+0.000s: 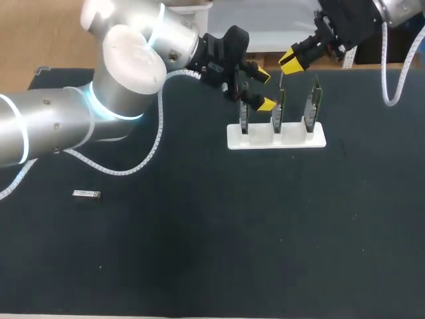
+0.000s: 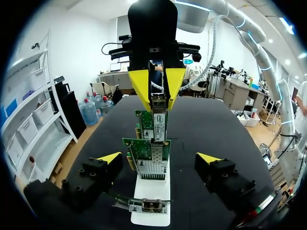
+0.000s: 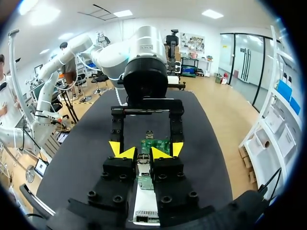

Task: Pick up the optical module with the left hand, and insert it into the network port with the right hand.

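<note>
A white stand [image 1: 275, 137] holds three upright green network cards [image 1: 312, 106]. My right gripper [image 1: 291, 64] hangs over the middle card [image 1: 279, 106], shut on a slim silver optical module [image 2: 158, 115] that points down at that card's port. The right wrist view shows the module [image 3: 143, 164] pinched between the right gripper's [image 3: 143, 153] yellow tips. My left gripper [image 1: 265, 90] stands open beside the stand's left end, its fingers to either side of the row of cards [image 2: 146, 153], touching nothing. A second module [image 1: 86, 194] lies flat on the mat at the left.
The black mat [image 1: 212, 252] covers the whole table. A white cable [image 1: 149, 156] from my left arm loops over the mat left of the stand. My two grippers are close together above the stand [image 2: 151, 196].
</note>
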Robot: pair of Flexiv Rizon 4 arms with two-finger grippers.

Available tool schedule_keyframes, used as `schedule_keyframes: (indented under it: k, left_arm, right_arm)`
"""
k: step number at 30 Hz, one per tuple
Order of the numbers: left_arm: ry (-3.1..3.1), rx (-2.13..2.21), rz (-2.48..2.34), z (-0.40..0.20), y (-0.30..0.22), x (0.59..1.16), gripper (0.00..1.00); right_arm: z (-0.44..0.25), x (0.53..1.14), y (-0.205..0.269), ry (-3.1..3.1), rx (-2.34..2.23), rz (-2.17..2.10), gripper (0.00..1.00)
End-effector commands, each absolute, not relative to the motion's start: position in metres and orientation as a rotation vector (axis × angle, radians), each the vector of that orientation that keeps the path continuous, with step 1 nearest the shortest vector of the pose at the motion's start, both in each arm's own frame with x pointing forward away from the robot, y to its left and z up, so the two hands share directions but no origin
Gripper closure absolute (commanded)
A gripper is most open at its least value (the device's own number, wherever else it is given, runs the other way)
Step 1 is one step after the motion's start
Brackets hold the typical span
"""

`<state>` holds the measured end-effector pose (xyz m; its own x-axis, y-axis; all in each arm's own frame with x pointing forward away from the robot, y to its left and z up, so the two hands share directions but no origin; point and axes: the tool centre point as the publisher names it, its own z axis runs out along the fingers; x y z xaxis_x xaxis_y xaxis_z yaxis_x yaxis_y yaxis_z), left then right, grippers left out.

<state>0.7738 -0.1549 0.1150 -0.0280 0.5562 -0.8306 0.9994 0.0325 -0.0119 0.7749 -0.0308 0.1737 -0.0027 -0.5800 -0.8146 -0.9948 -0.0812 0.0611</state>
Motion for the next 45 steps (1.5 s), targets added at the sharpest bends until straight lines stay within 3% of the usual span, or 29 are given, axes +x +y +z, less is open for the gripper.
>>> schedule_keyframes:
  k: [1,45]
  left_arm:
    - [1.664,1.602,-0.866,0.1156,-0.1559,0.7762,0.0]
    - [1.664,1.602,-0.866,0.1156,-0.1559,0.7762,0.0]
  right_arm:
    - [0.1732,0.7752,-0.028,1.64,-1.724,0.942,1.0]
    - [0.1779,0.7771,-0.0281,1.639,-1.757,0.891,1.0]
